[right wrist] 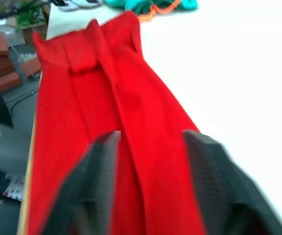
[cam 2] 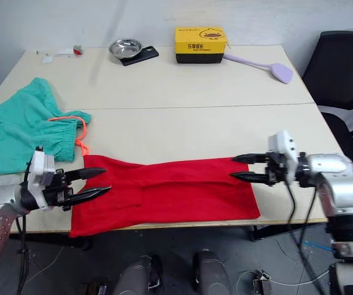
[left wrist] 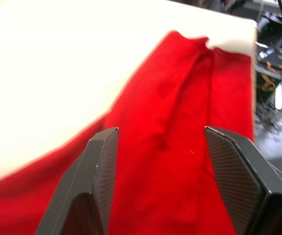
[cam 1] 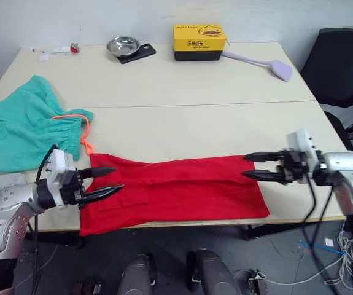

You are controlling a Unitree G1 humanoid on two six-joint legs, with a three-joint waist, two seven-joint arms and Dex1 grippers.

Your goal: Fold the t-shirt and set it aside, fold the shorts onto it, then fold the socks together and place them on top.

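The t-shirt (cam 1: pixel 176 193) lies along the near edge of the desk (cam 1: pixel 182 92), folded lengthwise into a long red band running left to right. Its left end hangs slightly over the desk's front edge; a lengthwise crease shows along the middle of the cloth.

Left pincer (cam 1: pixel 105 183): at the left end of the t-shirt, fingers pointing inward along the cloth, released. In the left wrist view the two black fingers (left wrist: pixel 99 176) stand apart with red cloth visible between them, nothing gripped.

Right pincer (cam 1: pixel 259 166): at the right end of the t-shirt, fingers pointing inward toward the left pincer, released. Upper finger sits just above the far right corner of the cloth, lower finger over the right edge. The right wrist view shows both fingers spread, the red band stretching away between them. No contact with the cloth.

The shorts (cam 1: pixel 26 129) lie spread at the left edge of the desk, beyond the left pincer, waistband toward the t-shirt. The orange drawstring (cam 1: pixel 84 135) trails from the waistband down to just beside the t-shirt's left far corner.

Far edge of desk: a metal bowl (cam 1: pixel 123 45) resting on a black phone (cam 1: pixel 137 53), a yellow box (cam 1: pixel 199 42), and a lilac spatula (cam 1: pixel 262 64) just right of the box. A black office chair (cam 1: pixel 342 67) stands off the desk's right side.
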